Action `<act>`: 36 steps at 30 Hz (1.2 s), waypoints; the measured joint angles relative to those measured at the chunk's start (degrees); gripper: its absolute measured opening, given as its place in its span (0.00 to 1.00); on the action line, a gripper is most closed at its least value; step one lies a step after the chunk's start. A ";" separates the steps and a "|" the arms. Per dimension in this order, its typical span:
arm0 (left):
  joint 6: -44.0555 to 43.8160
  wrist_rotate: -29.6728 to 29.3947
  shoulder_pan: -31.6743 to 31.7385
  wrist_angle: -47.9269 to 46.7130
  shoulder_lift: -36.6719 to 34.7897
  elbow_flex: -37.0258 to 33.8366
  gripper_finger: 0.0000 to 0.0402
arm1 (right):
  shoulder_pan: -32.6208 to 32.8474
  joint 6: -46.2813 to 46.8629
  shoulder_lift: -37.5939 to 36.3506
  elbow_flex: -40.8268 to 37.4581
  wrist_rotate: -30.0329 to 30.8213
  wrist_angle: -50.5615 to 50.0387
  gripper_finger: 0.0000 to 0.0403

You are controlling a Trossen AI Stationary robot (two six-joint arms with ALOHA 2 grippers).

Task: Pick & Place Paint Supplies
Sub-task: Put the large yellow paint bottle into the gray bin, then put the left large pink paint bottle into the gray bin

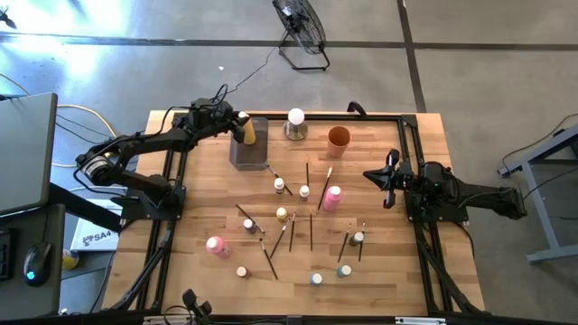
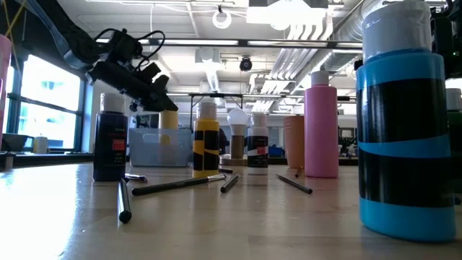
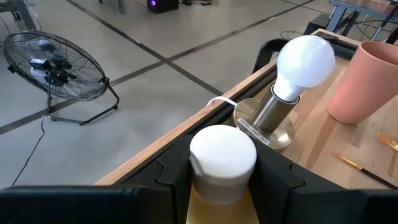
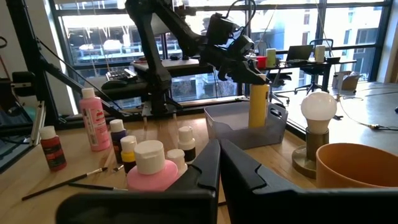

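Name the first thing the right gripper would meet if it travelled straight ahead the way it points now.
Probably the large pink paint bottle. It lies close in front of the shut right gripper, to the left of its fingertips in the right wrist view; depth is unclear.

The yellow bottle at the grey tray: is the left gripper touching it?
Touching. In the left wrist view both fingers press the sides of the yellow bottle, and the right wrist view shows the left gripper closed on its top above the grey tray.
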 joint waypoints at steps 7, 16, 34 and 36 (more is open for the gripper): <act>-0.18 -0.17 0.00 -0.08 0.00 0.00 0.31 | 0.01 0.00 0.00 0.02 0.00 -0.01 0.01; -0.12 0.09 -0.02 0.00 0.00 -0.09 0.44 | -0.01 0.00 -0.01 0.01 0.00 0.00 0.01; 0.25 3.52 -0.02 0.39 -0.02 4.47 0.58 | 0.01 0.00 0.00 0.02 -0.21 -0.01 0.01; 0.31 4.13 0.00 0.41 -0.02 5.57 0.58 | 0.01 0.00 0.00 0.02 -0.21 -0.01 0.01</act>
